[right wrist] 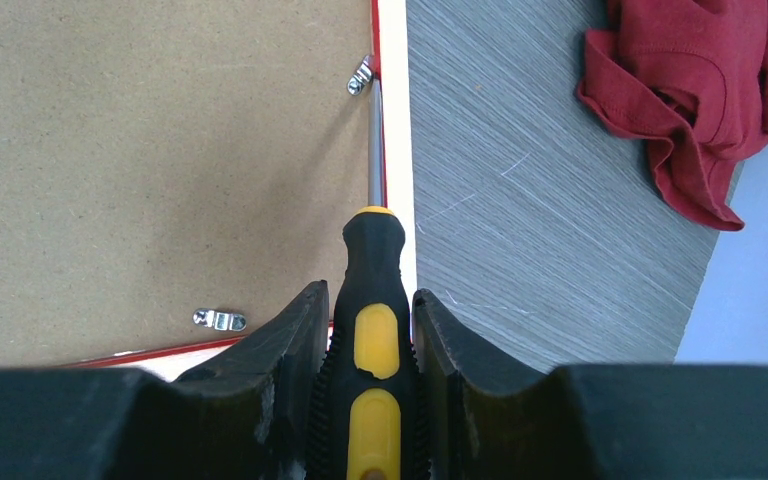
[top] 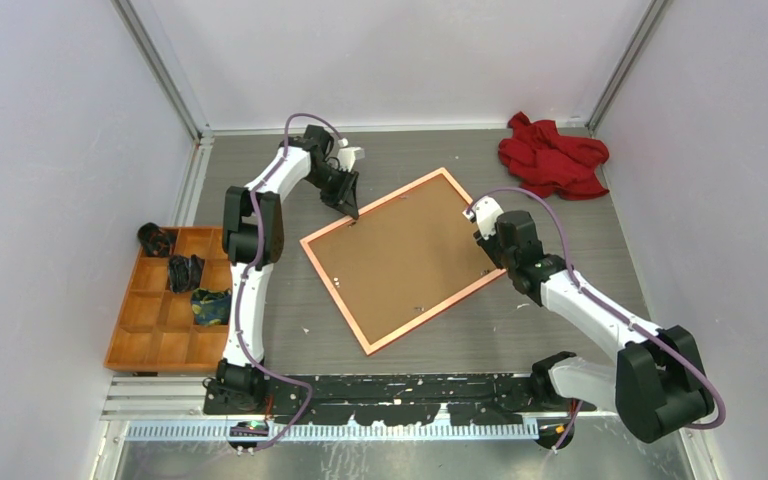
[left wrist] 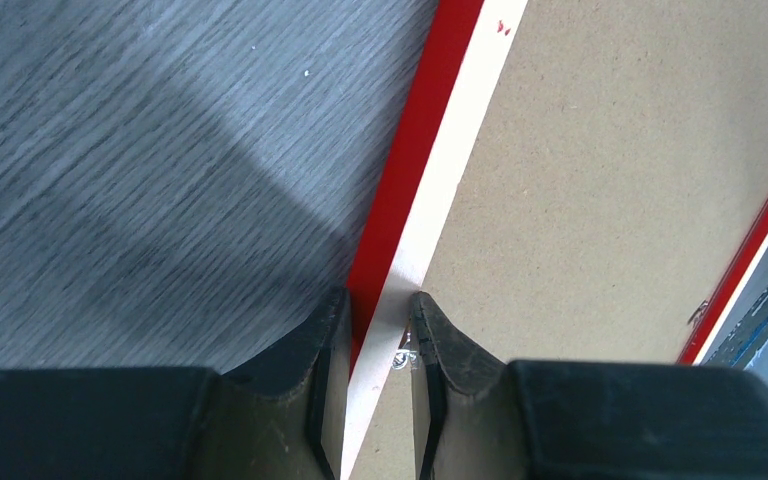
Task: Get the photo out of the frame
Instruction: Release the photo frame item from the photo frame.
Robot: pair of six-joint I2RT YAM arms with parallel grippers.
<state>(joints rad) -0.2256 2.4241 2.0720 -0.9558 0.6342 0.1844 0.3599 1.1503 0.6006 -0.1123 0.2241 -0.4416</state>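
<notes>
The red frame lies face down in the middle of the table, its brown backing board facing up. The photo is hidden under that board. At the far-left edge, my left gripper is shut on the frame's rim, one finger outside on the table and one inside on the board, beside a small metal clip. At the frame's right corner, my right gripper is shut on a black-and-yellow screwdriver. Its shaft runs along the rim to a metal clip.
A crumpled red cloth lies at the far right near the wall. An orange compartment tray with dark items sits at the left edge. Another clip sits on the board near the right gripper. Walls close in three sides.
</notes>
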